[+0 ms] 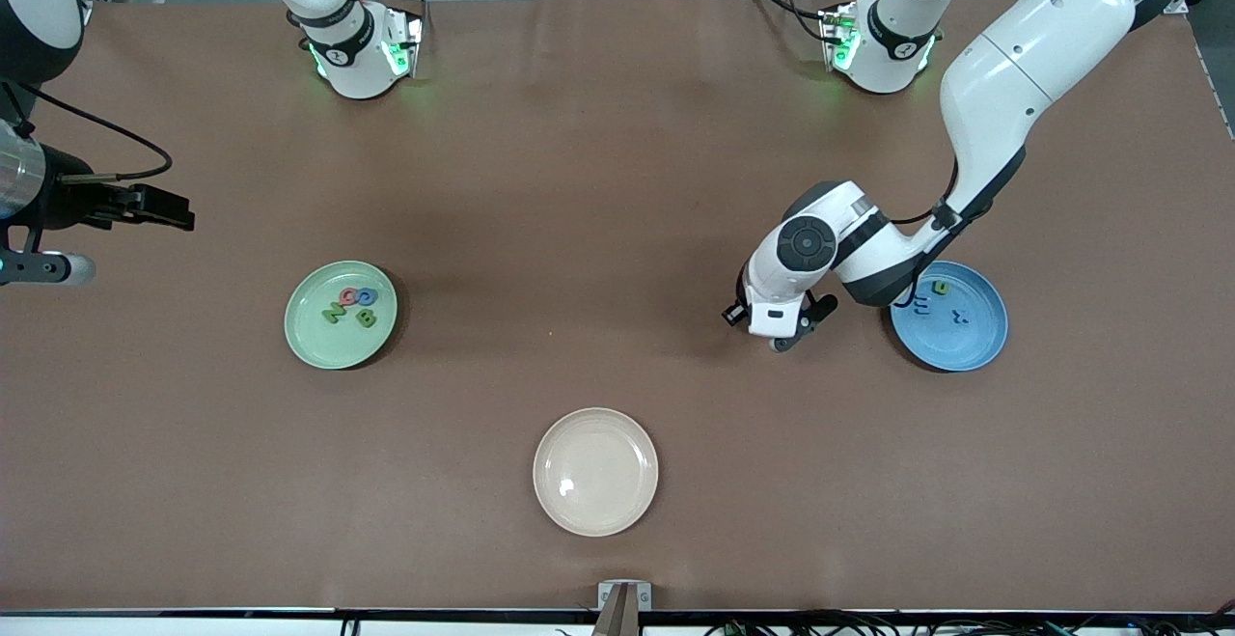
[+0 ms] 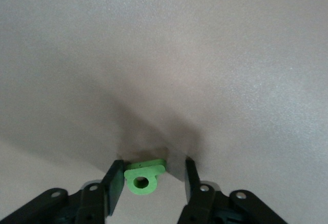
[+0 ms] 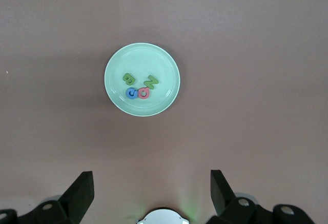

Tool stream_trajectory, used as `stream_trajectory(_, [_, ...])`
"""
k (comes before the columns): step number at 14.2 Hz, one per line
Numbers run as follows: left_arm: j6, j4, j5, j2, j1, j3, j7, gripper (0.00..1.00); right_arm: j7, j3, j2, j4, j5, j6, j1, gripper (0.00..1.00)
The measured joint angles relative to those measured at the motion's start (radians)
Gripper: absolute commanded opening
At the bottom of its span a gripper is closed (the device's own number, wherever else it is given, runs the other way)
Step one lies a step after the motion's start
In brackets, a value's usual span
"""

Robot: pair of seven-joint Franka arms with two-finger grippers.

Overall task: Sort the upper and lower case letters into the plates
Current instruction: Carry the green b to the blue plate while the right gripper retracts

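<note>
The cream plate [image 1: 595, 471] lies nearest the front camera. Down at the table just beside the sky-blue plate [image 1: 965, 351], the left gripper [image 2: 149, 180] brackets a small green b [image 2: 144, 177], a chunky bright piece with a round hole; its fingers are not yet pressed onto it. The pale green plate [image 1: 314, 337] carries four capitals [image 1: 352, 306]. The right gripper [image 3: 151, 193] waits spread wide above it.

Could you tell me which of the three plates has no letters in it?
The cream plate, the one nearest the front camera. The green plate holds four letters, and the blue plate holds some too.
</note>
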Motion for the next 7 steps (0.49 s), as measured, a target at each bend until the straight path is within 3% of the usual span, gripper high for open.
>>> stream_trajectory(3, [-0.001, 0.000, 0.000, -0.002, 0.000, -0.001, 0.000, 0.22, -0.015, -0.007, -0.003, 0.000, 0.000, 0.000, 0.001, 1.00])
stream_trajectory(7, [-0.001, -0.001, 0.000, -0.003, 0.000, -0.002, 0.001, 0.17, -0.041, -0.042, -0.050, -0.054, 0.000, 0.040, 0.016, 1.00])
